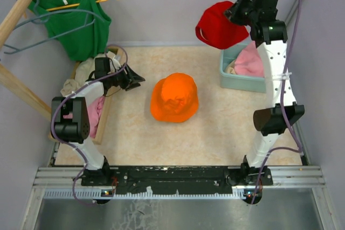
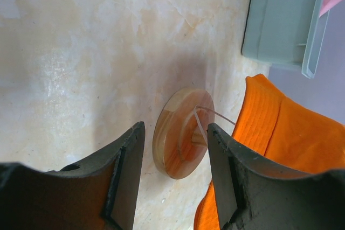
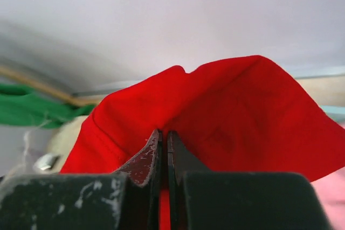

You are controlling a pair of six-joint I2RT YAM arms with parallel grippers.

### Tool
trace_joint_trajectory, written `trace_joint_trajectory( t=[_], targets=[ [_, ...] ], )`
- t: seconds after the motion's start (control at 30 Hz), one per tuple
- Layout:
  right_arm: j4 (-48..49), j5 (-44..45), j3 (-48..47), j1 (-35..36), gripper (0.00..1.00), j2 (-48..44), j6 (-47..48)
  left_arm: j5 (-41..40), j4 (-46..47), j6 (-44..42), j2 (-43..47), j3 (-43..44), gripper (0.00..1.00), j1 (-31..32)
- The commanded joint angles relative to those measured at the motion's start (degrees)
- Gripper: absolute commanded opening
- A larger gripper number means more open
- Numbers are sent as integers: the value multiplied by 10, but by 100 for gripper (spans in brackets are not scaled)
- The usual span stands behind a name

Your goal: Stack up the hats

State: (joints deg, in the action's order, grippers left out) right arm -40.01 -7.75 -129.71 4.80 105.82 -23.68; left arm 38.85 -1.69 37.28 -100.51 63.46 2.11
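The orange hat (image 1: 173,98) lies crown-up in the middle of the table and shows at the right of the left wrist view (image 2: 291,138). My right gripper (image 1: 235,12) is shut on the red hat (image 1: 218,25) and holds it high above the back right of the table. In the right wrist view its jaws (image 3: 164,136) pinch the red fabric (image 3: 232,111). My left gripper (image 1: 132,79) is open and empty, low, just left of the orange hat (image 2: 177,187). I cannot make out a pink or beige hat as such.
A teal bin (image 1: 232,76) at the back right holds pink cloth (image 1: 249,60). A wooden tray (image 1: 105,114) at the left holds beige and pink cloth. A green tank top (image 1: 81,22) hangs at the back left. A round wooden disc (image 2: 183,133) lies under the orange hat's brim.
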Motion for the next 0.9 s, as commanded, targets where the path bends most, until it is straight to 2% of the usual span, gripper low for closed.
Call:
trace_joint_trajectory(
  t=[0.0, 0.2, 0.37, 0.43, 0.53, 0.7, 0.87],
  targets=[
    [16, -138, -49, 27, 0, 25, -93, 14, 15, 4, 22, -7, 56, -4],
    [81, -166, -33, 53, 0, 43, -142, 44, 73, 66, 109, -24, 56, -3],
    [150, -184, -2, 69, 0, 45, -202, 16, 58, 89, 182, 31, 60, -5],
    [176, -187, 13, 72, 0, 42, -219, 36, 106, 156, 196, 35, 61, -4],
    [225, -197, 37, 76, 0, 35, -245, 59, 242, 305, 204, 7, 62, 1],
    [319, -218, 99, 84, 0, 16, -302, 42, 431, 532, 163, -5, 64, 39],
    [349, -213, 125, 95, 0, 3, -307, 10, 543, 660, 113, 10, 66, 109]
  ],
)
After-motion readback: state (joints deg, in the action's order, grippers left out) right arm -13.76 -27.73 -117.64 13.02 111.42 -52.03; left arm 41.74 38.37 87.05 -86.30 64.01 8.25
